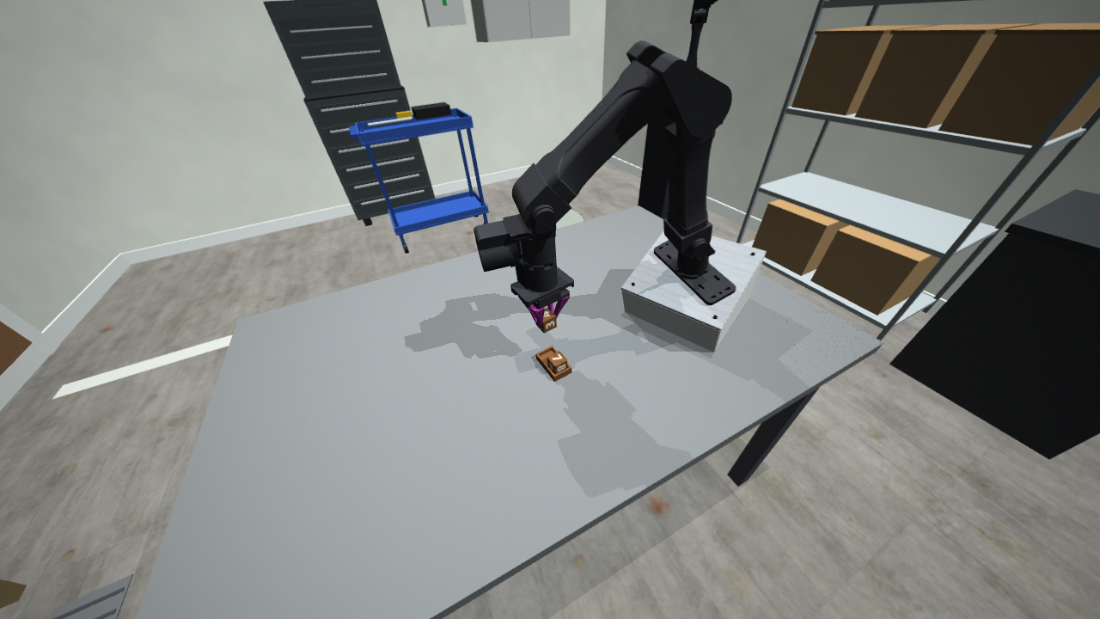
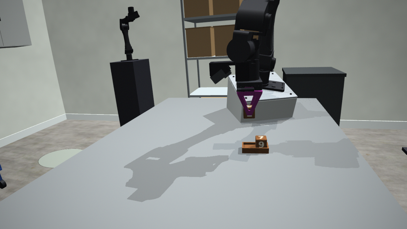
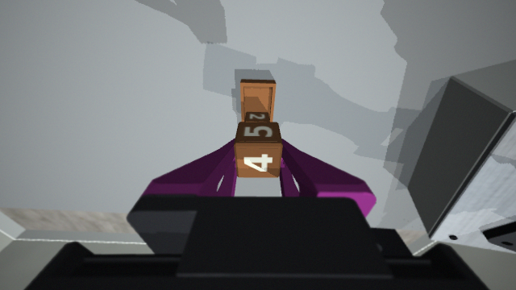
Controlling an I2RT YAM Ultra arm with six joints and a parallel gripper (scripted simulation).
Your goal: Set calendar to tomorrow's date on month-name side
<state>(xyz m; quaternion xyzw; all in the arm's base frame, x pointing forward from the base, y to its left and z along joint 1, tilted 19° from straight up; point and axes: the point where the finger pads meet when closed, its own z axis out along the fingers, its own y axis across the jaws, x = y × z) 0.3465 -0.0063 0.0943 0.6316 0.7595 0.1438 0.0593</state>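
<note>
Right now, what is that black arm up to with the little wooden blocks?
The black arm is holding one numbered wooden cube in its purple claw, up in the air above the grey table. From the claw's own camera you can read a 4 and a 5 on that cube. Below it sits a small wooden tray with the other cube standing in one half, showing a 9 on the side and a 7 on top. The tray's other half is vacant.

In the wrist view the held cube (image 3: 258,155) hides most of the tray's cube (image 3: 257,117); the tray's (image 3: 258,94) month side is unseen.
</note>
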